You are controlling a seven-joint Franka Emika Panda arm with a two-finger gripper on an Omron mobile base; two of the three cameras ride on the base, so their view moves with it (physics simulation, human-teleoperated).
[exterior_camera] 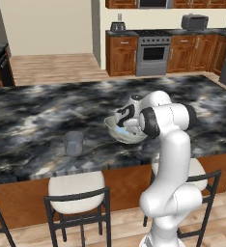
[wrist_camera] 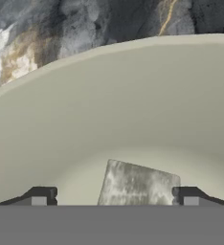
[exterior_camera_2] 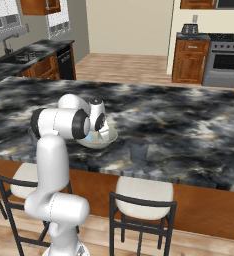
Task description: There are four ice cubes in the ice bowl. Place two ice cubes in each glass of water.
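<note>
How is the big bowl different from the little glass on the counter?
The ice bowl is wide, shallow and pale beige; the glass of water is narrow, straight-sided and see-through grey. The bowl has the gripper down inside it, open around an ice cube; the glass stands alone to its left in the left base view, untouched. Both are round, upright, and sit on the dark marble counter.

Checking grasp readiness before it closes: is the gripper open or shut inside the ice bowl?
Open. In the hand view the gripper has its fingertips spread wide, an ice cube between them, low inside the ice bowl.
</note>
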